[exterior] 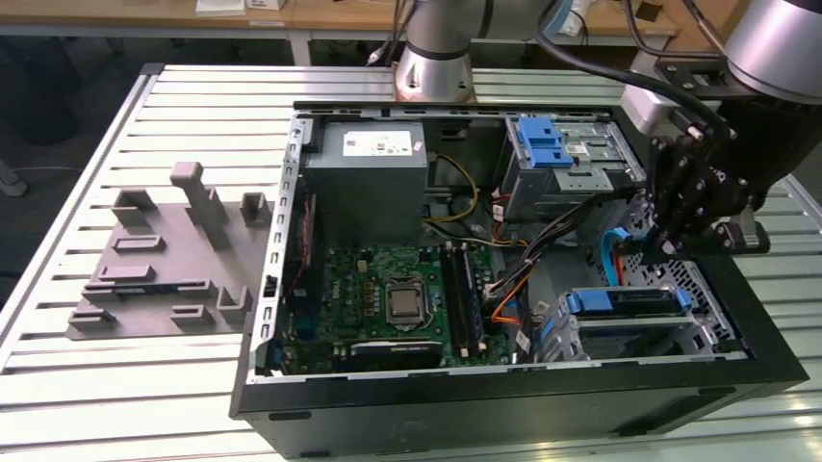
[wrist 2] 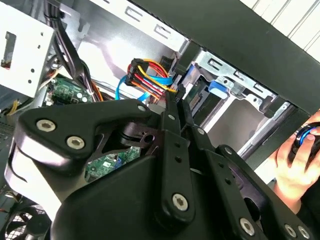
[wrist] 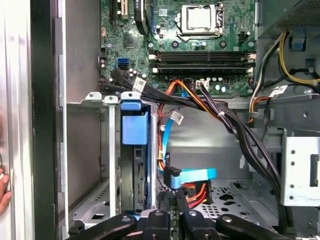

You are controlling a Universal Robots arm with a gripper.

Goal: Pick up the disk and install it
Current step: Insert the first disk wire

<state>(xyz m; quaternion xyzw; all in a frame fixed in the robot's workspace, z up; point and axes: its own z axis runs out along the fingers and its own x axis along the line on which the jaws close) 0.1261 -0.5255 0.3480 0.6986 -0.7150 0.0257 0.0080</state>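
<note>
The disk (exterior: pixel 621 301) sits edge-up in the metal drive cage (exterior: pixel 700 327) at the near corner of the open computer case (exterior: pixel 514 385), its blue carrier tab facing up; in the first wrist view the same disk (wrist: pixel 134 165) stands in its slot with the blue tab at the end toward the motherboard (wrist: pixel 195 45). Right beside the cage hangs the gripper (exterior: pixel 661 245), fingers pressed together and holding nothing, and in both wrist views the fingers (wrist: pixel 172 210) meet flat against each other just off the disk, next to a blue data cable (wrist: pixel 192 176) and a bundle of orange and red wires. Beyond the cage, toward the case's outer wall, a person's hand (wrist 2: pixel 297 165) rests on something blue and round.
</note>
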